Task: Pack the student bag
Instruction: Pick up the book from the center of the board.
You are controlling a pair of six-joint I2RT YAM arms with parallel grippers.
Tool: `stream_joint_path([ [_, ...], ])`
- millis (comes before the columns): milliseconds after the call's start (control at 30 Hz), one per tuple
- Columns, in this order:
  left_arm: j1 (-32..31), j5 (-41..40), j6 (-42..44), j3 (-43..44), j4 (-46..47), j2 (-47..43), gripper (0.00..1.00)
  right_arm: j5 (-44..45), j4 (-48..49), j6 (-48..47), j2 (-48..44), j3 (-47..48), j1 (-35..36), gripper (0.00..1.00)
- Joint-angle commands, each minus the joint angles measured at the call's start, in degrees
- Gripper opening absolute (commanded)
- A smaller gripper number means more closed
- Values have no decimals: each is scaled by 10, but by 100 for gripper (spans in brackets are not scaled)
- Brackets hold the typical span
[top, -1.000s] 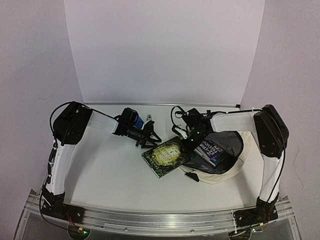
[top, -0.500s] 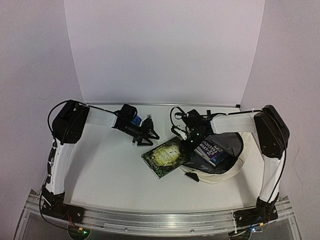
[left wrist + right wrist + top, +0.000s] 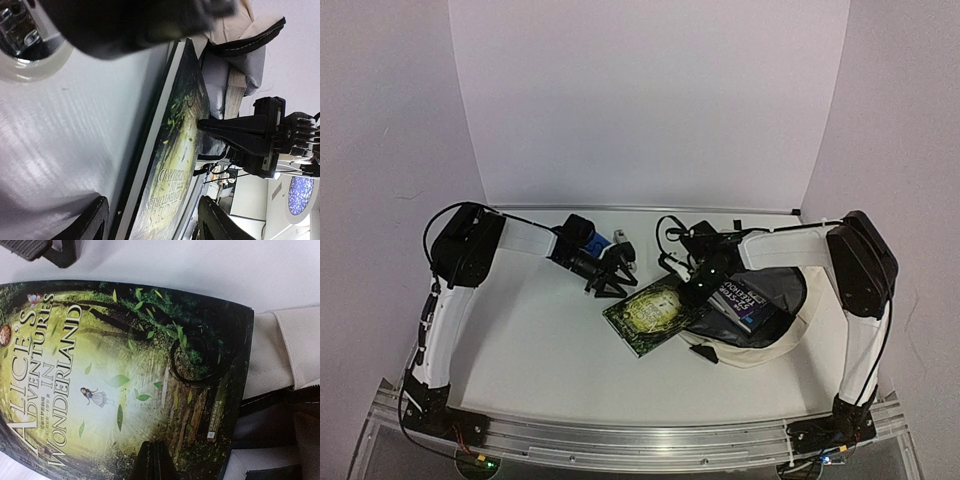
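Two tools flank a green illustrated book point(image 3: 650, 312) at the mouth of the cream-beige fabric student bag point(image 3: 798, 330), right of centre on the white surface point(image 3: 540, 340). My left tool point(image 3: 610, 283) is spread, my right tool point(image 3: 695, 290) pressed together. I judge the bag limp and would grip its rim.

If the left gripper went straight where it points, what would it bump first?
Probably the green Alice book: the open left gripper aims at its edge, with the student bag beyond it. Depth is hard to judge.
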Motion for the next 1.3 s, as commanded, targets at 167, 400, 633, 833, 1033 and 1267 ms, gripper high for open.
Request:
stream_joint_path([
  [167,-28,24,4,28,-21,52,61,42,-70,20,65,13,3,0],
  [400,-48,71,-17,-19,51,10,48,38,-75,27,70,17,4,0],
  [633,-52,100,-69,-54,142,-18,40,25,-76,37,67,19,7,0],
  [833,-55,60,-99,-80,188,-24,45,5,-77,42,44,21,9,4],
  [1033,-49,-2,-82,-114,162,-66,49,-54,-90,32,-25,24,9,24],
  [1267,-34,-26,-89,-128,154,-74,57,-95,-105,8,-116,5,9,38],
])
